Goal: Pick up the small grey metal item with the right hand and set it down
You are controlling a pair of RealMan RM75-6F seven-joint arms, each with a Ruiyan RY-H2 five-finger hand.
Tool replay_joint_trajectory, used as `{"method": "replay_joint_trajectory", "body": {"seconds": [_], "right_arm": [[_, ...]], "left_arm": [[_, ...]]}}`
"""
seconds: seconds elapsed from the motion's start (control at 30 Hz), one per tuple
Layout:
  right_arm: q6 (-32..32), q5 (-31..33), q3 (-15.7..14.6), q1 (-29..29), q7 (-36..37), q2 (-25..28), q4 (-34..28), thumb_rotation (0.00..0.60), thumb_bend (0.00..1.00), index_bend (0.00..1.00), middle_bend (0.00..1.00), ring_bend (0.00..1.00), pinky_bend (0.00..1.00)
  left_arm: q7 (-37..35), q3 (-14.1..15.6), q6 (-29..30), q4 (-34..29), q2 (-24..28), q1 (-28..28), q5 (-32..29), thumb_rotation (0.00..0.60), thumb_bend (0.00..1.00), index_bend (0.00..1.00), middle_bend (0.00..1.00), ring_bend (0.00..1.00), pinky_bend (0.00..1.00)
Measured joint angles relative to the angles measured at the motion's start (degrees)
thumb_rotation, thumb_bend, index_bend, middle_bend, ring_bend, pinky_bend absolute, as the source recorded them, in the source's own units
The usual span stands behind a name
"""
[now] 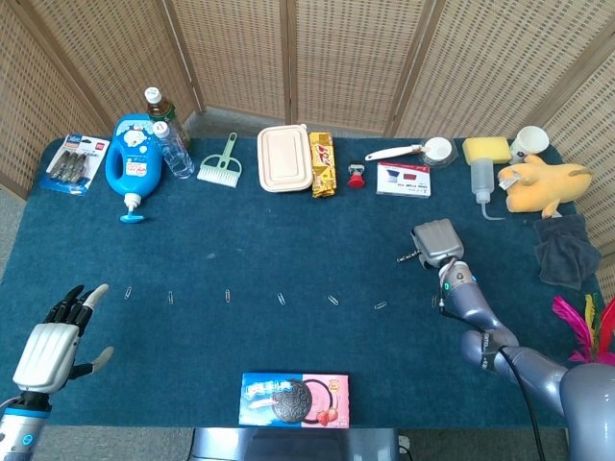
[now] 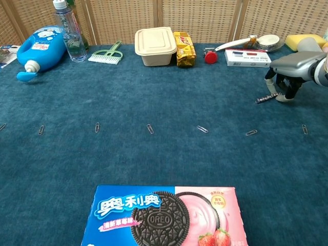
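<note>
The small grey metal item (image 2: 266, 97), a thin short rod, sticks out to the left from under my right hand (image 2: 291, 72), low over the blue carpet. The fingertips (image 2: 281, 97) pinch its right end, and the rod tilts slightly, left end down. In the head view the same rod (image 1: 407, 257) shows just left of the right hand (image 1: 434, 239), at the table's right middle. My left hand (image 1: 50, 348) hovers at the near left corner, fingers spread, holding nothing.
A row of several paper clips (image 2: 202, 129) crosses the middle of the table. An Oreo box (image 2: 163, 215) lies at the near edge. A white-and-red box (image 2: 248, 57), red cap (image 2: 210, 55), food container (image 2: 155, 46) and blue detergent bottle (image 2: 40, 48) line the back.
</note>
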Motion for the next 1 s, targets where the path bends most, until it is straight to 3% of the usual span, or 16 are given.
{"method": "replay_joint_trajectory", "body": {"seconds": [0.37, 1.0], "right_arm": [[2.5, 0.6, 0.7, -0.7, 0.4, 2.4, -4.3, 0.600, 0.48, 0.66, 0.81, 0.79, 0.54], [14.6, -9.3, 0.7, -7.2, 8.4, 14.9, -27.5, 0.600, 0.49, 0.68, 0.83, 0.80, 0.56]], "left_arm": [[-0.1, -0.1, -0.1, 0.1, -0.1, -0.2, 0.2, 0.600, 0.42, 0.02, 0.15, 0.04, 0.15], [0.3, -0.5, 0.7, -0.7, 0.0, -0.4, 1.2, 0.600, 0.42, 0.01, 0.15, 0.04, 0.15]]}}
